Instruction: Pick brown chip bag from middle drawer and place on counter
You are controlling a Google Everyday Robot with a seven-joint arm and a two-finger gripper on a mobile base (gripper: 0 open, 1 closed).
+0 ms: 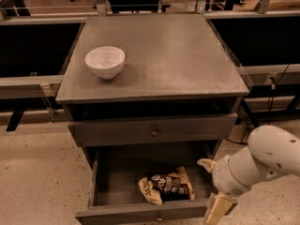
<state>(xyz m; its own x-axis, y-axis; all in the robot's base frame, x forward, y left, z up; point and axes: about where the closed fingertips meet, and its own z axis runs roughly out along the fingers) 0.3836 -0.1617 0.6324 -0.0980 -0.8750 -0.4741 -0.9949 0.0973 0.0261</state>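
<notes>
Watching nearby, I saw the cream two-finger gripper point(216, 211) hang low just off the right front corner of the open grey wooden drawer point(140, 213). I couldn't tell whether its jaws were released or clenched. The dark brown foil chip bag point(166, 187) lay inside, near the front. I judged that a reach could clip the drawer wall, or the slippery bag could slide free before reaching the flat grey table point(187, 55).

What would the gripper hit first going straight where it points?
The cream gripper, beside the right front corner of the open grey wooden drawer, points down: likely the speckled beige floor, depth unclear.
</notes>
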